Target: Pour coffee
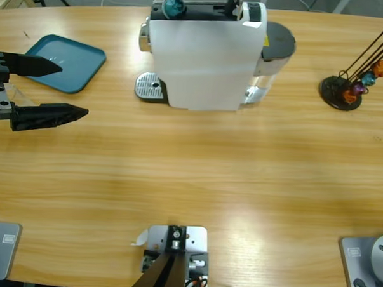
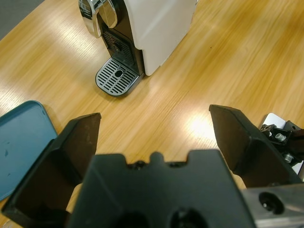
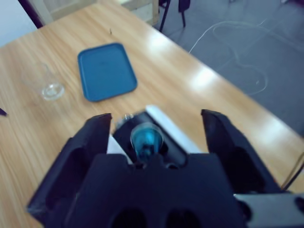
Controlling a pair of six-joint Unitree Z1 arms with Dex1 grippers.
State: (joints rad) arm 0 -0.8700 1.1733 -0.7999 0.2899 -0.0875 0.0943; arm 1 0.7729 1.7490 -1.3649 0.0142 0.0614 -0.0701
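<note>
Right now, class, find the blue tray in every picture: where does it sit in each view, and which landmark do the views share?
High view: the blue tray lies at the upper left of the table, partly behind the left gripper.
Left wrist view: the tray is cut by the left edge, beside one jaw.
Right wrist view: the tray lies upper left of centre, beside a clear glass.
Shared landmark: the coffee machine, in all three.

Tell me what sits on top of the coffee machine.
A teal capsule sits in the black slot on top of the coffee machine; the right gripper hangs open above it. The slot's inside below the capsule is hidden.
</note>
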